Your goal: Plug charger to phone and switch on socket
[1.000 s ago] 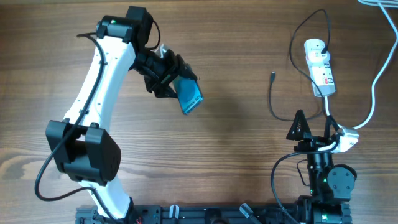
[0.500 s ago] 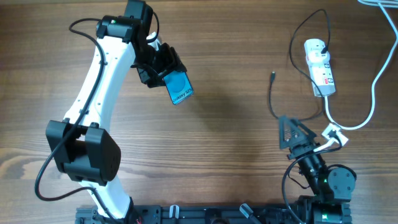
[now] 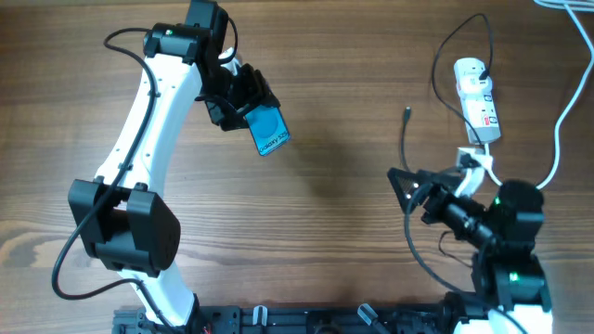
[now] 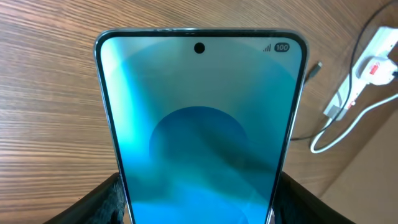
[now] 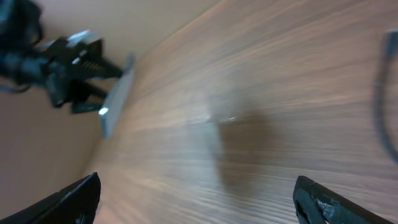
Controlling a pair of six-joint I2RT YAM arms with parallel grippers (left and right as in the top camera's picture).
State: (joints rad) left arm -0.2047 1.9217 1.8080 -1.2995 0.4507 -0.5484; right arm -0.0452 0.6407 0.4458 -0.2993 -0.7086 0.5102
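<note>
My left gripper (image 3: 243, 105) is shut on the phone (image 3: 269, 133) and holds it off the table at the upper left, cyan screen up. In the left wrist view the phone (image 4: 199, 137) fills the frame between the fingers (image 4: 199, 214). The charger's black cable (image 3: 404, 153) lies right of centre, its small plug (image 3: 406, 113) free on the table; the plug also shows in the left wrist view (image 4: 316, 67). The white socket (image 3: 477, 100) lies at the far right and shows in the left wrist view (image 4: 379, 62). My right gripper (image 3: 405, 190) is open and empty, below the plug, pointing left (image 5: 199, 205).
A thicker white cable (image 3: 557, 139) runs from the socket along the right edge. The charger's black cable loops up left of the socket. The right wrist view is blurred; it shows the phone's edge (image 5: 115, 102) far off.
My right arm has risen from the front edge and swung its open gripper left, towards the black cable. My left gripper turned the phone and drew it slightly up and left, then stayed still.
</note>
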